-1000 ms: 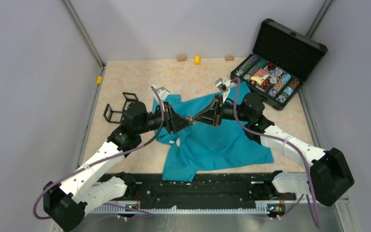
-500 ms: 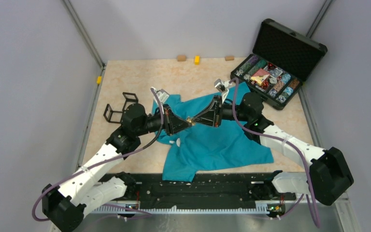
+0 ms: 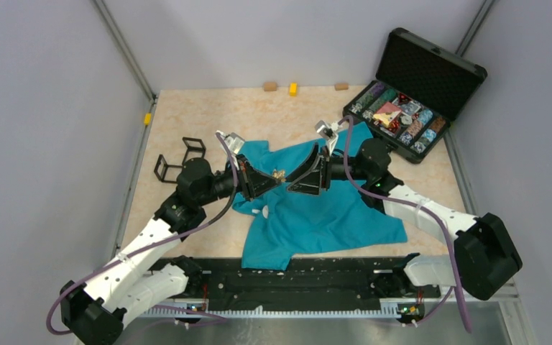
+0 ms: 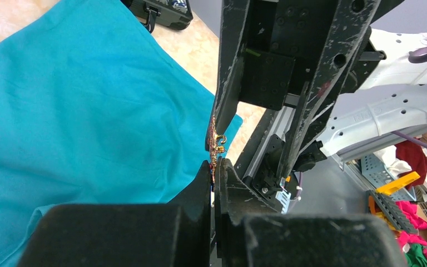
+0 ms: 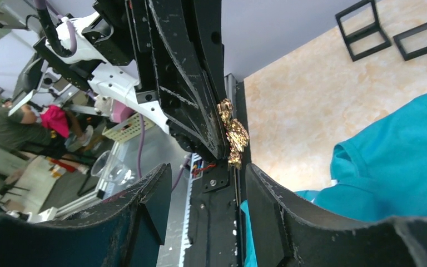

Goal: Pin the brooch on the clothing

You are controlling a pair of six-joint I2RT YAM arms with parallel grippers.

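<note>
Left gripper [image 4: 214, 167]: jaws nearly closed, pinching the brooch [image 4: 218, 146] at the very tips. The ornament sticks out past the fingertips; the right wrist view shows its gold-coloured side [image 5: 232, 132].

Right gripper [image 5: 207, 167]: jaws partly open, nothing in them. It faces the left gripper tip to tip, and the brooch sits at the mouth of the opening, just beside one finger. I cannot tell whether it touches that finger.

Position from the top view: both grippers meet mid-table over the far part of the T-shirt [image 3: 323, 212], with the brooch [image 3: 280, 174] between them. The left wrist view shows it held up off the fabric, not lying on it.

T-shirt: teal, spread rumpled on the table [image 3: 194, 115], one sleeve toward the near edge.

Other items: black case [image 3: 431, 75] open at far right, lid up, compartments filled with mixed trinkets [image 3: 401, 117]. Two small black frames [image 3: 176, 159] stand left of the shirt, near the left arm.
</note>
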